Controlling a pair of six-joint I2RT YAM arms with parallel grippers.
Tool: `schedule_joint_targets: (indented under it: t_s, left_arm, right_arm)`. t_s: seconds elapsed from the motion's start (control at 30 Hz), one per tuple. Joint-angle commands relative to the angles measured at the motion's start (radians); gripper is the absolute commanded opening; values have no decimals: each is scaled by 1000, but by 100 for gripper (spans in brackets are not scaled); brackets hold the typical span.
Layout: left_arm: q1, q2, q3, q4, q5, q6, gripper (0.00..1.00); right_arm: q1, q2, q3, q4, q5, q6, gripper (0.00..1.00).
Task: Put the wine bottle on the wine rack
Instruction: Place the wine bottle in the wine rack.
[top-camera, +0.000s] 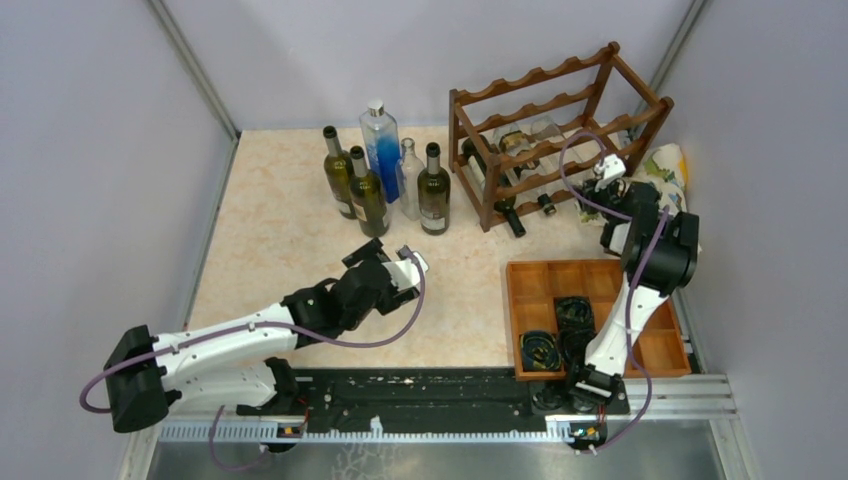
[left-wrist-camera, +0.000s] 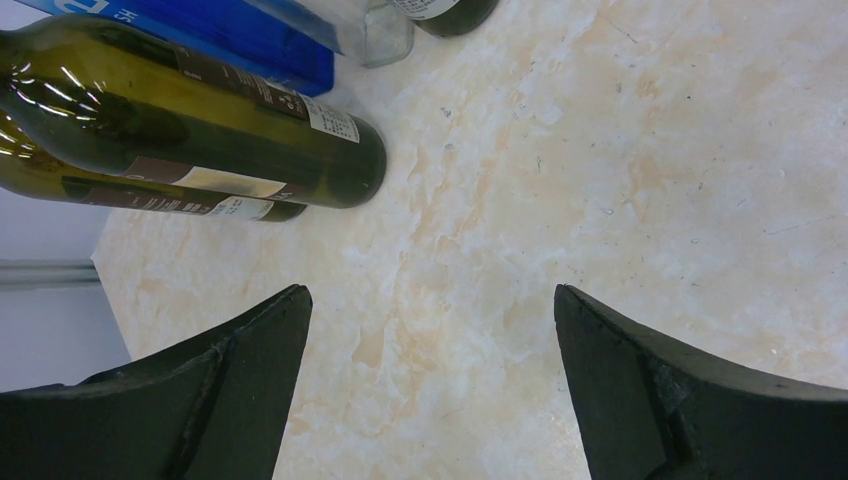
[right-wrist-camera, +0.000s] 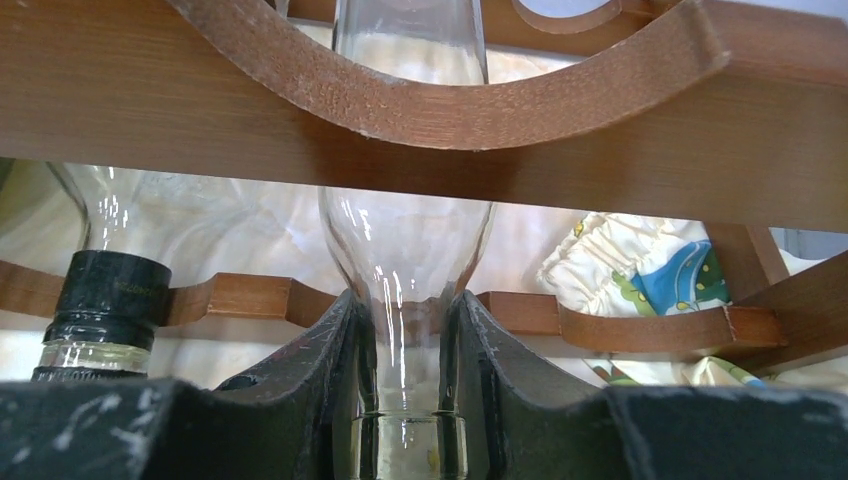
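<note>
The wine rack of dark reddish wood stands at the back right; its scalloped rails fill the right wrist view. My right gripper is shut on the neck of a clear glass wine bottle that lies into the rack under a rail. From above, the right gripper sits at the rack's right front. My left gripper hovers open over the bare tabletop, just in front of a group of standing bottles. Nothing sits between its fingers.
Green bottles and a blue-tinted bottle stand at the back centre. Other bottles lie in the rack, one with a black cap. A flat wooden compartment tray holding black cables sits at front right. A patterned cloth lies beside the rack.
</note>
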Motion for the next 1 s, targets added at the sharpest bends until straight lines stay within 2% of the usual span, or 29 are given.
schedule_joint_targets:
  t_s: [0.0, 0.23, 0.4, 0.53, 0.7, 0.97]
  left_arm:
    - [6, 11, -11, 25, -10, 9, 97]
    - [6, 23, -9, 25, -13, 15, 97]
    - [6, 24, -9, 23, -13, 14, 97]
    - [6, 28, -8, 23, -13, 14, 97]
    - [6, 30, -5, 21, -16, 14, 97]
    - [6, 33, -5, 20, -18, 14, 97]
  right_arm:
    - [29, -4, 66, 111, 14, -17, 0]
    - [40, 9, 97, 72, 42, -32, 2]
    - [46, 12, 111, 49, 49, -52, 12]
    - [55, 16, 129, 9, 62, -74, 15]
    - [75, 18, 144, -44, 88, -127, 25]
    - [83, 20, 148, -59, 105, -150, 46]
